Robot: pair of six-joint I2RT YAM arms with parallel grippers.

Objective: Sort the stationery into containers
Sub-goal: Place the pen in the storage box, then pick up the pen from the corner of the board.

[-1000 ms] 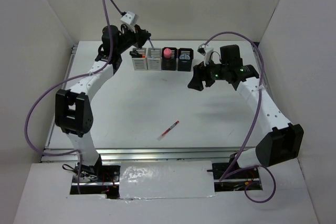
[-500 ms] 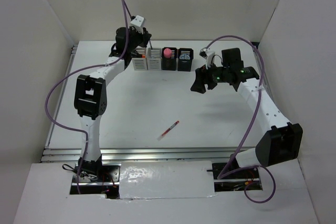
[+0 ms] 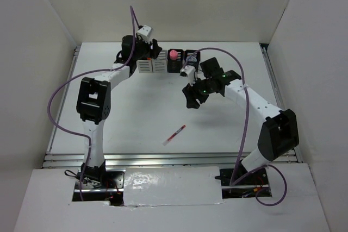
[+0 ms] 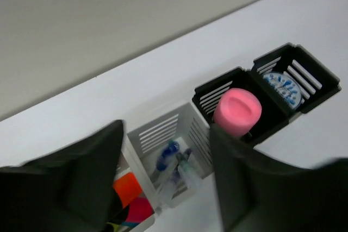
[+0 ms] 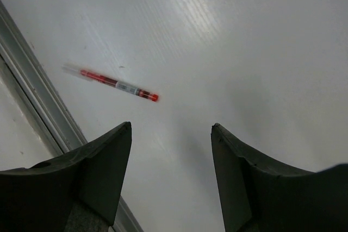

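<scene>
Worktop (image 3: 136, 112): white, one loose item on it. Left arm (image 3: 93, 99) reaches to the far edge, over the holders (image 3: 144, 67). Right arm (image 3: 255, 99) bends in toward the middle, wrist tipped down at the worktop.

Left jaws are spread wide with nothing between them, hanging above the grey holders (image 4: 163, 129). Reads as a drop spot, over the slot that takes pens. Right jaws are also released and empty, held above the worktop and aimed toward its near part, likely lining up on the loose pen.

Holders: four in a row at the far edge, two grey on the left, two black (image 4: 209, 97) on the right, walls touching. Contents stand upright, probably because the slots are narrow.

Red pen (image 3: 174, 134) lies flat and diagonal on the near-middle of the worktop, well apart from the holders. In the right wrist view the pen (image 5: 117, 84) sits up and left of the gap between the jaws, not between them and not touching. Judgement: the jaws need to shift over it and come down before any grasp.

Small stuff:
- Pink cylinder (image 4: 237, 110) stands in the first black holder, poking above the rim.
- Round blue-printed top (image 4: 283, 85) is in the end black holder.
- Blue-tipped pens (image 4: 168, 156) are in the second grey holder.
- Orange cap (image 4: 126, 186) and pink cap (image 4: 138, 210) are in the first grey holder, partly hidden by a jaw.

Sort looks nearly done; only the red pen is out.
</scene>
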